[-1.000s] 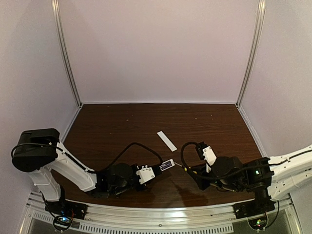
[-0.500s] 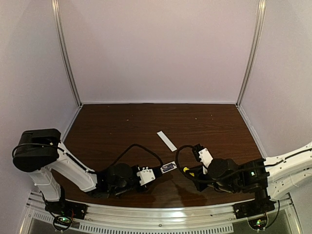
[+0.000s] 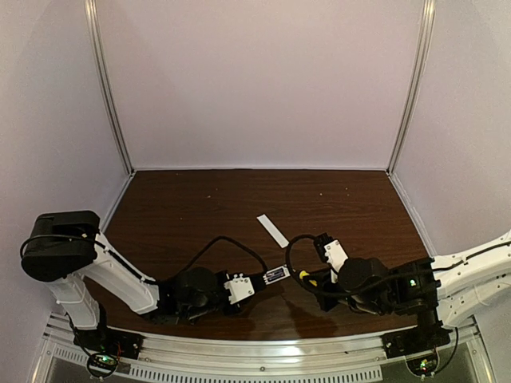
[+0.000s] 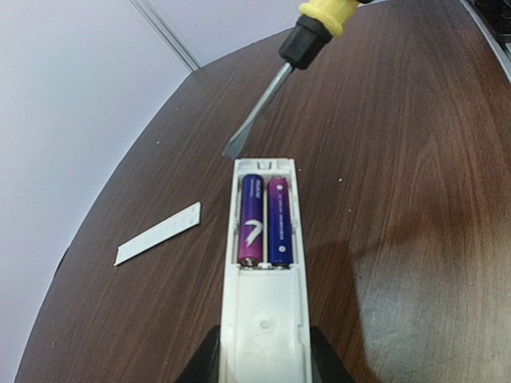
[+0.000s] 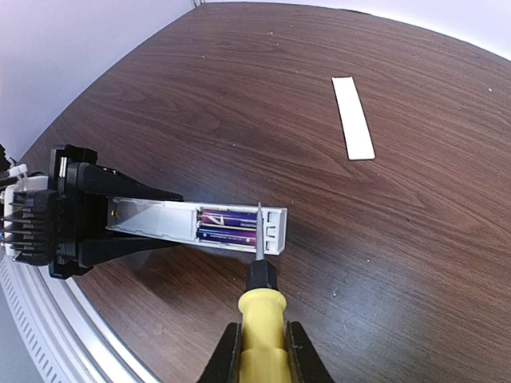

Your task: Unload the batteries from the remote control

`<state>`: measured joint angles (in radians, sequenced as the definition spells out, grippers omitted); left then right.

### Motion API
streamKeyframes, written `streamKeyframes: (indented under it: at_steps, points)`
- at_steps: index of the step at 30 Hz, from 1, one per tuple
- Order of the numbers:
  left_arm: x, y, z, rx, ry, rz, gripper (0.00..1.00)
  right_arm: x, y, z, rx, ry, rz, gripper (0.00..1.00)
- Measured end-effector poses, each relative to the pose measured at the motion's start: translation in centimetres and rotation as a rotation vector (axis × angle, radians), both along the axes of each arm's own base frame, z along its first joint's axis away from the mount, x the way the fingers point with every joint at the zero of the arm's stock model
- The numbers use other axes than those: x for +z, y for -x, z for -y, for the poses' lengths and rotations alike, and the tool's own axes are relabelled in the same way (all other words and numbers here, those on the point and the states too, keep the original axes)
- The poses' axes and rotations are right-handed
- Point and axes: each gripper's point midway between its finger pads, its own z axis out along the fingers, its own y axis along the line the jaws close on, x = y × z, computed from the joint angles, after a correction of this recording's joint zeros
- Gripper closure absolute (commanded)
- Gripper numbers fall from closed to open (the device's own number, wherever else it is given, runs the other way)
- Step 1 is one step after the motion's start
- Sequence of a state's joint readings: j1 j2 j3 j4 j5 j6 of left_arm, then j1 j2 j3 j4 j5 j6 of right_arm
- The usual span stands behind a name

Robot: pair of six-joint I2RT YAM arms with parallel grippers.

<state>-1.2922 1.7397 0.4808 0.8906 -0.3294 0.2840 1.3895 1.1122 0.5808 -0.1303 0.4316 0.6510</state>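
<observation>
My left gripper (image 4: 263, 363) is shut on the white remote control (image 4: 265, 319) and holds it flat over the table, recess up; it also shows in the top view (image 3: 275, 275). Two purple-blue batteries (image 4: 263, 219) lie side by side in the open recess, also seen in the right wrist view (image 5: 227, 225). My right gripper (image 5: 262, 351) is shut on the yellow-handled screwdriver (image 5: 261, 319). Its blade tip (image 4: 233, 148) is just beyond the remote's far end and, in the right wrist view, crosses over the batteries' ends.
The thin white cover strip (image 3: 273, 230) lies flat on the brown table (image 3: 351, 207) beyond the remote; it shows at the left in the left wrist view (image 4: 158, 233) and at the upper right in the right wrist view (image 5: 353, 117). Walls enclose the table.
My right gripper has moved left with the screwdriver, bringing the blade up to the remote's far end. My left gripper has shifted the remote slightly nearer.
</observation>
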Motion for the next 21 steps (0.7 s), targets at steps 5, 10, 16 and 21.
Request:
streamKeyframes:
  at_steps: [5,10,16,21]
  points:
    - [-0.06,0.21,0.13,-0.014,0.0,-0.005,1.0,-0.12,-0.1,0.23,-0.009,0.01,0.003,1.0]
    - [-0.13,0.27,0.15,-0.017,-0.001,-0.007,1.0,-0.18,-0.19,0.33,-0.015,0.014,0.006,1.0]
    - [-0.25,0.4,0.22,-0.025,-0.003,-0.012,1.0,-0.52,-0.19,0.52,-0.017,0.032,0.004,1.0]
    - [-0.59,0.44,0.11,-0.026,-0.018,-0.013,1.0,-0.73,-0.15,0.69,-0.017,0.043,0.0,1.0]
